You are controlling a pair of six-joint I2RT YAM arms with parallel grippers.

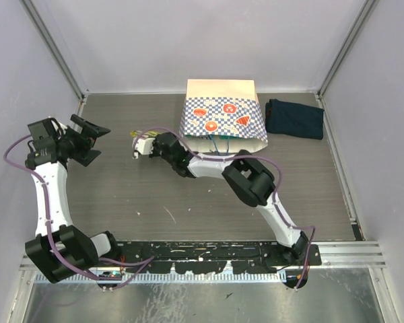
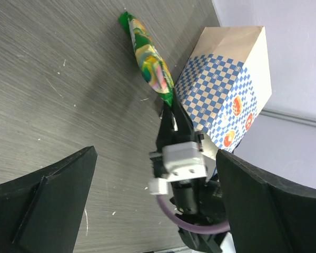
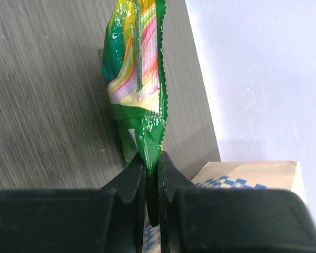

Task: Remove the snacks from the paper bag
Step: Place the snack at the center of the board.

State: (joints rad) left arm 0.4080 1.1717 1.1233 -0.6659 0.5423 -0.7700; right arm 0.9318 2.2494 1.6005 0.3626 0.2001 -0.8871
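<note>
Along the near edge of the table (image 1: 188, 202), the two arm bases are bolted side by side. Toward 9 o'clock, the left gripper (image 1: 96, 142) is held with its jaws spread wide and is pointed toward 3 o'clock. At about 11 o'clock, the right gripper (image 3: 152, 162) is pinched almost closed on the crimped end of one snack (image 3: 134, 68), a glossy green packet streaked with yellow, pink and orange. The packet is held outside the paper bag, over bare table. Its print is seen at a slant, and no brand or lettering can be read. At 12 o'clock the paper bag (image 1: 221, 91) is found, cream with a blue-white checked band and orange-red round pictures. Thin blue cord handles are seen at its near edge, and any writing on it is too small to be made out. At 1 o'clock, just beside the bag, a dark navy folded cloth (image 1: 295, 118) is laid.
</note>
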